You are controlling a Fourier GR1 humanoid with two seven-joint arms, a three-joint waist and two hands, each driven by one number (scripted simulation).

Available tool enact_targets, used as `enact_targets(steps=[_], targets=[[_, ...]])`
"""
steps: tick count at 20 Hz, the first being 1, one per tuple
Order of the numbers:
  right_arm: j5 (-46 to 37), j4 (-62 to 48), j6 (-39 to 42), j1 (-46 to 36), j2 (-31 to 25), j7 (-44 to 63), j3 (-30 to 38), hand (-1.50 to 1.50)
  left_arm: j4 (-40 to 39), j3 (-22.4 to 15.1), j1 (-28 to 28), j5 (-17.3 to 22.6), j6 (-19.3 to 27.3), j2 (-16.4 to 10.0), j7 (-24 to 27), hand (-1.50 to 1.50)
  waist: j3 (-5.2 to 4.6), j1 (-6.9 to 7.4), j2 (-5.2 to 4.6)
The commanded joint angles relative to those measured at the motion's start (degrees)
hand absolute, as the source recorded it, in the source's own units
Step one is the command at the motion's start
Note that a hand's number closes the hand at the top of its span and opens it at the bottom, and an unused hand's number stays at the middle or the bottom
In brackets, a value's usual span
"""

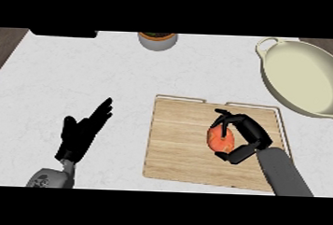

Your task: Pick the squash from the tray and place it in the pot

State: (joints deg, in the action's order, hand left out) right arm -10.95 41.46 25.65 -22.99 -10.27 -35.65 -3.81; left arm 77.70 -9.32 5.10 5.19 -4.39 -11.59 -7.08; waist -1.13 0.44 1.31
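Right robot hand (246, 135) curled round orange squash (220, 139) over wooden tray (178, 143), cream pot (301, 79) beyond and right of it; left robot hand (82, 132) well to its left, fingers straight, holding nothing.

On tray (178, 147), right half: squash (220, 139); pot (301, 79) behind-right; small container (157, 40), perhaps planter, far behind.

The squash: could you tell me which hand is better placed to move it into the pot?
Right hand: it curls round the squash on the tray, and the pot lies on its side. The left hand rests open.
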Motion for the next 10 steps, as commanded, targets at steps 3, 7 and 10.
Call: enact_targets(steps=[3,7,10], targets=[[4.5,-4.6,0.1,4.9,-9.3,-5.0,8.4,1.50,0.2,0.2,-0.6,-0.4,0.7,0.5,-0.4,0.00,1.22,-1.16,-1.50],[12.9,-7.1,-3.6,8.3,-21.5,-5.7,21.9,1.50,0.6,2.9,-1.8,0.8,1.5,-0.7,0.3,0.00,1.51,-5.24,-1.88],[15.6,-9.7,-3.7,9.6,-28.8,-7.1,26.9,1.50,1.3,1.7,-1.5,0.3,1.3,-0.2,-0.3,0.00,1.60,-3.29,-2.07]])
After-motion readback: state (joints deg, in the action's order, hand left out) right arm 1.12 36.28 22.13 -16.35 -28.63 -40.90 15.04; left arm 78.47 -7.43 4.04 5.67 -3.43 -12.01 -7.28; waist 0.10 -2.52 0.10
